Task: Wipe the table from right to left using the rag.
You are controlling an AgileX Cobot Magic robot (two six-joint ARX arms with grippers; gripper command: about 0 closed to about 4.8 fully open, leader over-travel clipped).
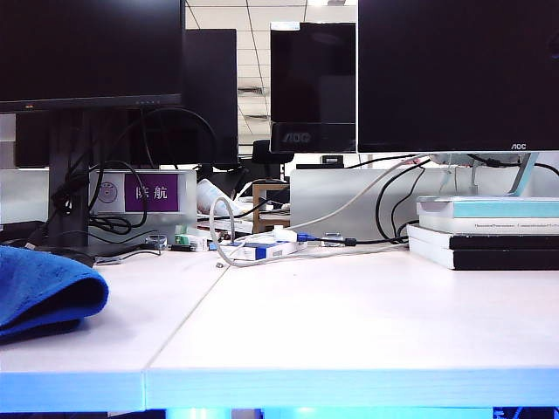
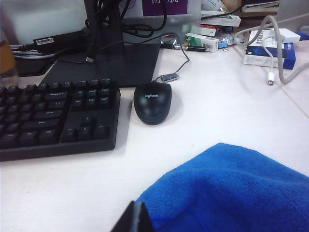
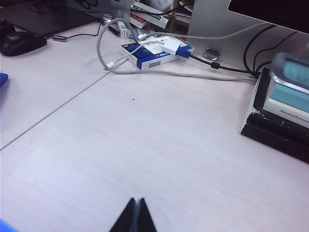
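A: Where is the thick, nubby bright-blue terry rag (image 1: 39, 292) lying?

B: It sits bunched in a rounded heap on the pale white laminate table (image 1: 349, 323), near the front edge towards the left end, on the left of the thin straight seam line (image 1: 183, 319) that runs back across the top.

A: And the left gripper (image 2: 136, 218)?

B: Only a dark tip of it shows in the left wrist view, held in the air above the table. The fingers are not spread but shut together; whether they are pinching the cloth, I cannot tell.

A: What lies beyond the cloth?

B: A rounded black computer mouse (image 2: 152, 101), apart from the rag, and just beside the mouse a black keyboard (image 2: 53, 118). Behind both stands the flat dark base of a monitor stand (image 2: 108, 65).

A: The right gripper (image 3: 134, 216)?

B: Its two dark fingers are pressed together to a point, with nothing between them, over bare table right of the seam (image 3: 58, 104).

A: Anything on that side of the table?

B: Toward the back edge, a blue-and-white box (image 3: 154, 53) with a looping grey cable (image 3: 145, 72) draped over and around it. At the right rear, a stack of books (image 1: 485, 231) carries the foot of a monitor.
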